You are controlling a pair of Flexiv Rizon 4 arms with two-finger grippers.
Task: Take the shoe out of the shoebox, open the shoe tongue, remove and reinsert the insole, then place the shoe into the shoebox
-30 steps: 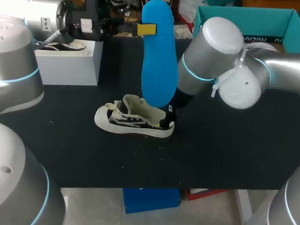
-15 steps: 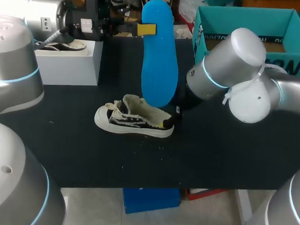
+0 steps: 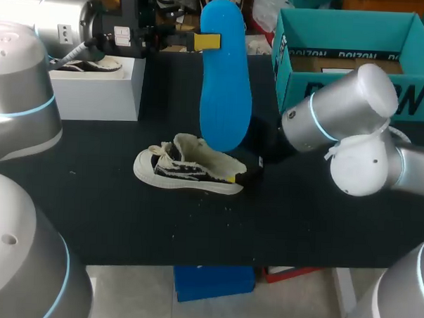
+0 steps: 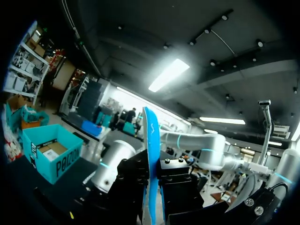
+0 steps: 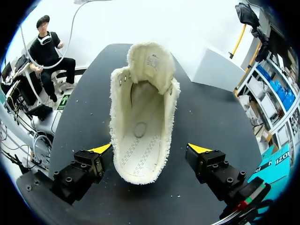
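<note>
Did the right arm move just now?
Yes. The right gripper has shifted and turned a little, its open fingers still astride the shoe's heel; the shoe stayed put.

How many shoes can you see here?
2. One shoe lies mid-table, between the right gripper's open fingers; a second shoe sits on the white box at left, partly hidden.

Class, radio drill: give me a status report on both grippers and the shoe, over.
Left gripper shut on insole, held upright over shoe. Right gripper open, straddling shoe's heel. Nothing blocking.
</note>
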